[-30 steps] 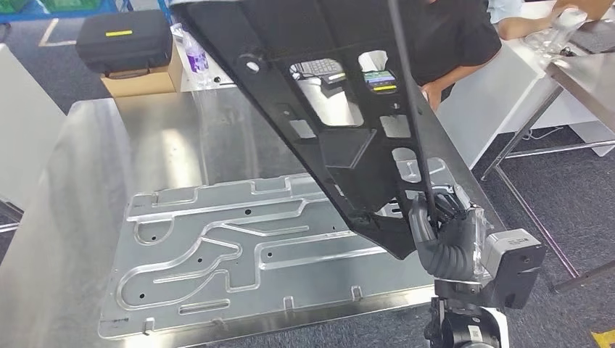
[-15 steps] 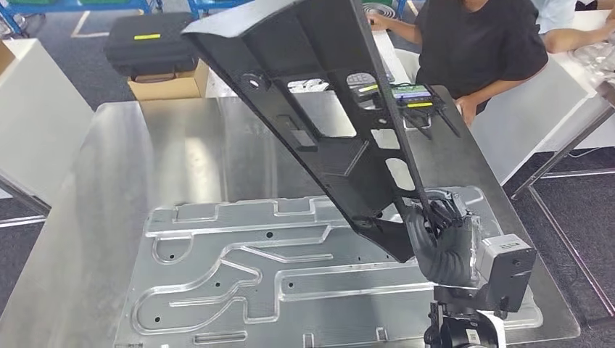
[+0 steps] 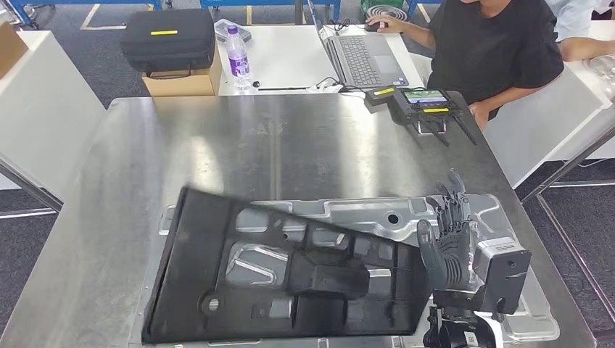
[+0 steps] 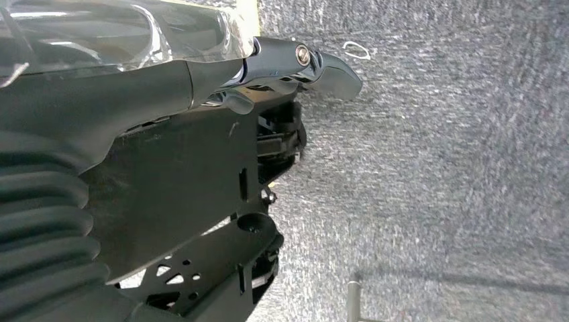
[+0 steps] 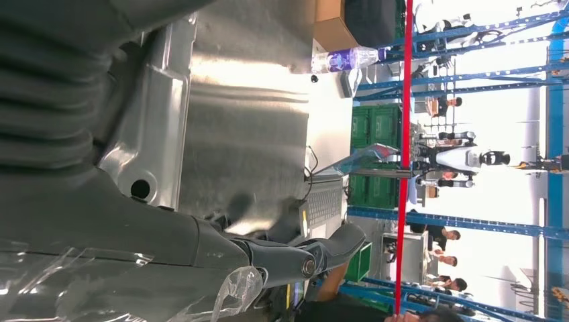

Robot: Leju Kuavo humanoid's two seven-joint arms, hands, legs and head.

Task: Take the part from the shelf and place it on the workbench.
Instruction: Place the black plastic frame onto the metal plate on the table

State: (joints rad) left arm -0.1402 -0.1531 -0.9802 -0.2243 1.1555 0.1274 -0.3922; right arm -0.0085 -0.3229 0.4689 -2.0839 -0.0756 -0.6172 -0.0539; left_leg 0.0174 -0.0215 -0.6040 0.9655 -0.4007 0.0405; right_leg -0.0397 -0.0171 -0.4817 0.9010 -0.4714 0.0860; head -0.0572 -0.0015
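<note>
The black part [image 3: 290, 283], a flat panel with cut-outs, is still coming down over the silver grooved plate [image 3: 377, 210] on the steel workbench [image 3: 290, 145]. My right hand [image 3: 446, 235] stands just beside the part's right edge, fingers spread and pointing upward, holding nothing. In the right wrist view the same hand [image 5: 201, 248] hovers over the plate [image 5: 147, 154] with its thumb stretched out. My left hand [image 4: 134, 87] hangs over grey carpet with its thumb extended and nothing in it.
A person in a black shirt [image 3: 493, 43] sits beyond the bench at a laptop [image 3: 362, 54]. A handheld controller [image 3: 424, 101] lies on the bench's far right. A bottle [image 3: 236, 47] and a black case [image 3: 168, 40] stand behind. A white table [image 3: 36, 109] flanks the left.
The black part dropped from a steep tilt in my right hand and is still coming down over the plate. The right hand let go and spread its fingers. The camera also shifted.
</note>
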